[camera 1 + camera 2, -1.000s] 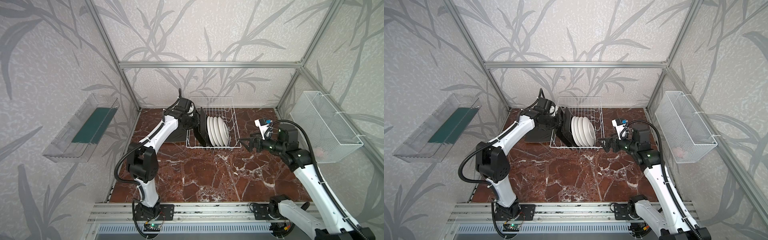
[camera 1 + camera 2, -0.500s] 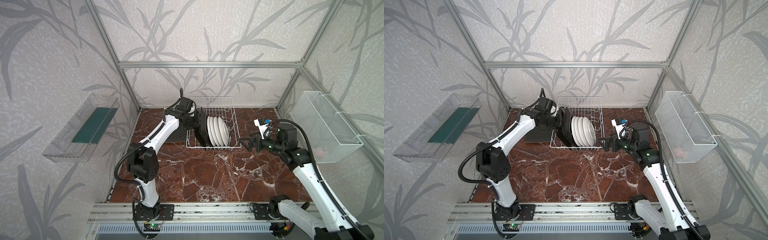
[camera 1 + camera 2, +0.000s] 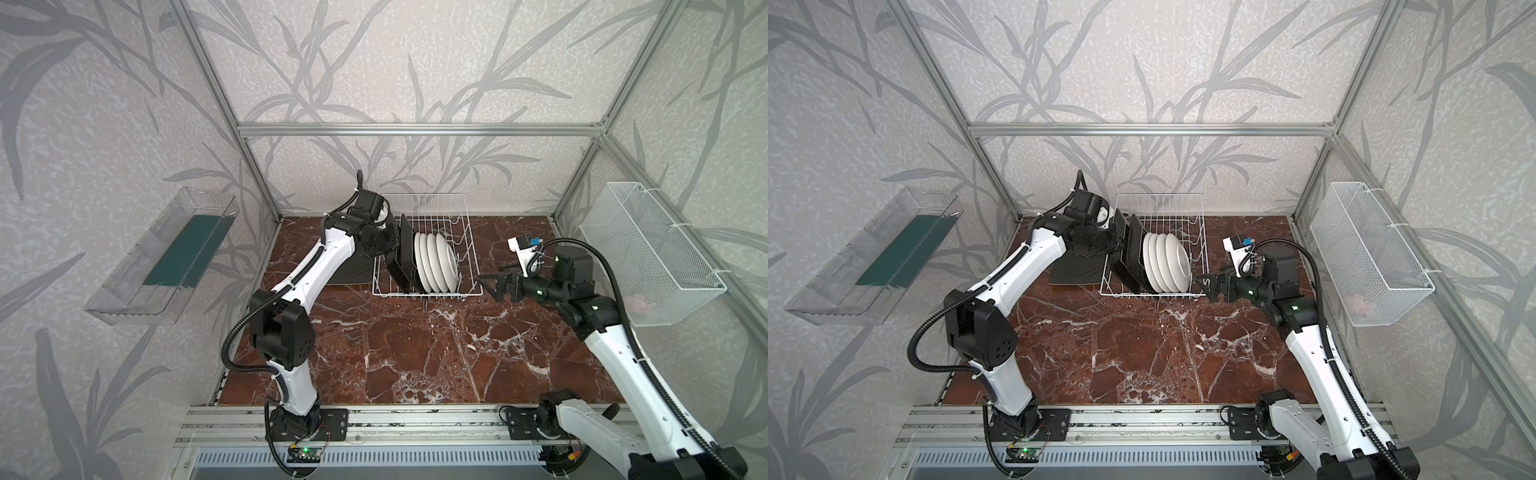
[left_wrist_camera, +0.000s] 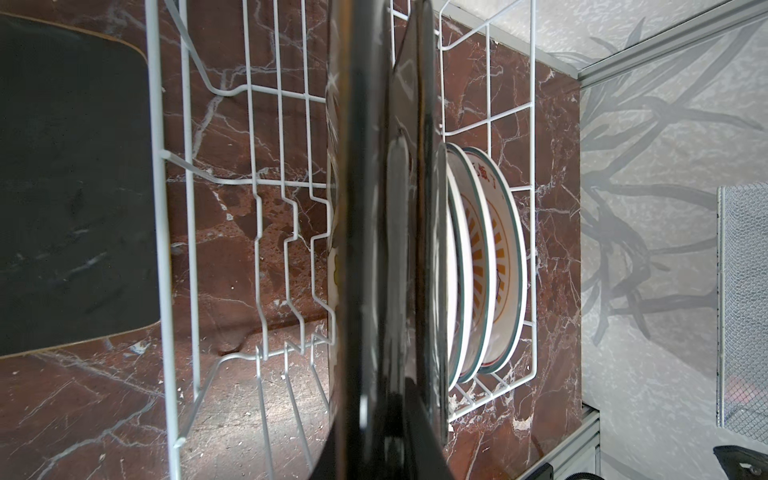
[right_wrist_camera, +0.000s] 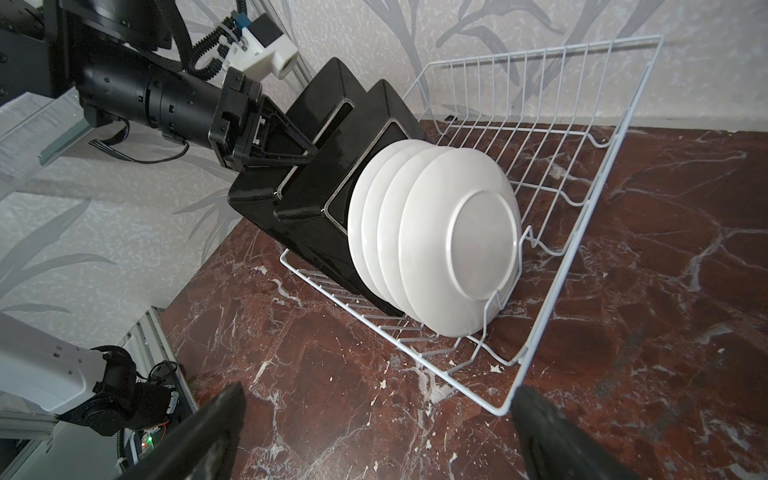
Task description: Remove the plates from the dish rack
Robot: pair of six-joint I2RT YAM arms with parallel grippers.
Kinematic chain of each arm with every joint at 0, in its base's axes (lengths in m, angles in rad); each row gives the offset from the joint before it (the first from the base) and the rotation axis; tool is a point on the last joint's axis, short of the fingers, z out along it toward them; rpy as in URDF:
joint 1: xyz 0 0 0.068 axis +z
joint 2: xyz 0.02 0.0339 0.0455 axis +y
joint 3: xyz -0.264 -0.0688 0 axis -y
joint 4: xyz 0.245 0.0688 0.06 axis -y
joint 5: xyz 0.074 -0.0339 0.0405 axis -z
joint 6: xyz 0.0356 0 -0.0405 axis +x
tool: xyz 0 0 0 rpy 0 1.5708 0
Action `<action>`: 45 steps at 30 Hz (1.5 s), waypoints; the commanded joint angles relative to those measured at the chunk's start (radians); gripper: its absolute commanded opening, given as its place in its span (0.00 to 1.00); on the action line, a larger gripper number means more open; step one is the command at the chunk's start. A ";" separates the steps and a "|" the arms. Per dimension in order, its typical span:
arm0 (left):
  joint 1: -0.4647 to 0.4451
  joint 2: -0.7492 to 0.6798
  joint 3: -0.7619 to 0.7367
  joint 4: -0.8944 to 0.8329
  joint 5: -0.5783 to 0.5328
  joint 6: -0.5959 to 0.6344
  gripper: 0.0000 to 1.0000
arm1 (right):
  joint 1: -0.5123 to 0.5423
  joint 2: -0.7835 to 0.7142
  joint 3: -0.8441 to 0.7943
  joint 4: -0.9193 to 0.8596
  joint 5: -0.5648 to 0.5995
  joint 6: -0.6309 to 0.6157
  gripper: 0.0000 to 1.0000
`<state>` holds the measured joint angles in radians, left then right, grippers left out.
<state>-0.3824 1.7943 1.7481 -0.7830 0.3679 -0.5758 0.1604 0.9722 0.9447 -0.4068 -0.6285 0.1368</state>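
The white wire dish rack [image 3: 465, 232] [image 3: 1200, 232] [image 5: 582, 199] [image 4: 166, 249] stands at the back of the table. In it two black-backed square plates [image 3: 405, 259] [image 3: 1133, 257] [image 5: 307, 216] stand on edge. Beside them are several round white plates [image 3: 436, 262] [image 3: 1167, 262] [image 5: 457, 241] [image 4: 494, 257]. My left gripper [image 5: 305, 154] [image 3: 394, 245] [image 3: 1121, 246] [image 4: 386, 449] is shut on the upper edge of the leftmost square plate [image 5: 257, 195] [image 4: 370, 249]. My right gripper [image 5: 374, 436] [image 3: 492, 286] [image 3: 1209, 286] hangs open at the rack's near right corner, holding nothing.
Another black-backed square plate [image 3: 353, 270] [image 3: 1075, 270] [image 4: 70, 187] lies face up on the marble table just left of the rack. A clear tray [image 3: 166, 257] hangs on the left wall. On the right wall is a white mesh basket [image 3: 648, 253].
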 commanded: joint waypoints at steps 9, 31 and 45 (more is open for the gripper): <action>-0.005 -0.154 0.068 0.102 -0.007 0.024 0.00 | 0.004 0.011 0.003 0.041 -0.007 0.030 0.99; -0.006 -0.173 0.218 -0.011 -0.116 0.138 0.00 | 0.004 -0.027 0.003 0.027 -0.008 0.046 0.99; -0.007 -0.212 0.303 0.013 -0.212 0.326 0.00 | 0.004 -0.022 0.020 0.028 -0.024 0.067 0.99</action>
<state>-0.3843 1.6840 2.0140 -0.9257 0.1787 -0.3367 0.1600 0.9550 0.9451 -0.3897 -0.6300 0.1871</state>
